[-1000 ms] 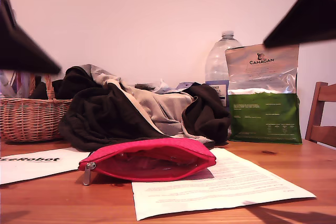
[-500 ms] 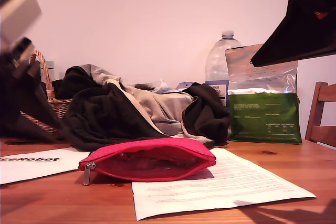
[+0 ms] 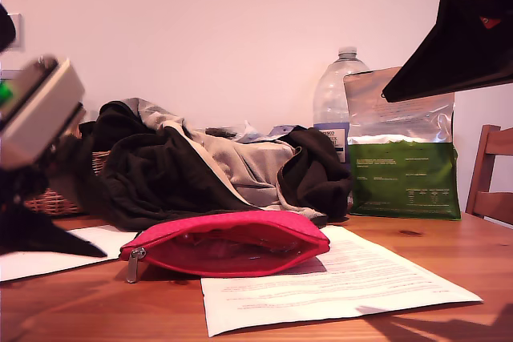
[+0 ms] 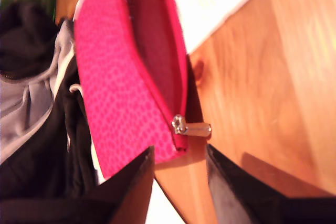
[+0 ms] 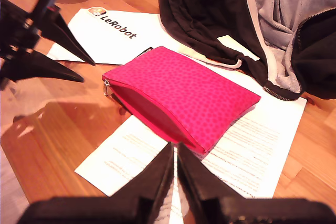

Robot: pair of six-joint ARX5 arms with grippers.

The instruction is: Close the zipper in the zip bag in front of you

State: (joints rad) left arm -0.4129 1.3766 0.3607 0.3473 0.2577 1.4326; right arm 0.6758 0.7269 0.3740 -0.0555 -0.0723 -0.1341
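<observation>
Approach step. The zip bag (image 3: 228,243) lies gaping on the table (image 3: 96,310); its zipper (image 4: 157,85) is unclosed. First gripper (image 4: 178,174), jaws parted, nears the pull tab (image 4: 191,128). Second gripper (image 5: 175,174), jaws nearly together, hovers empty. Next, probably: pinch tab.

Plain pale wall (image 3: 224,30), wooden table (image 3: 449,254)

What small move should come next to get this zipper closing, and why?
Probably ease my first end effector forward onto the pull tab. The zip bag gapes open, the tab sits at its end on the exterior view's left, just ahead of the open jaws, and nothing grips it yet.
</observation>
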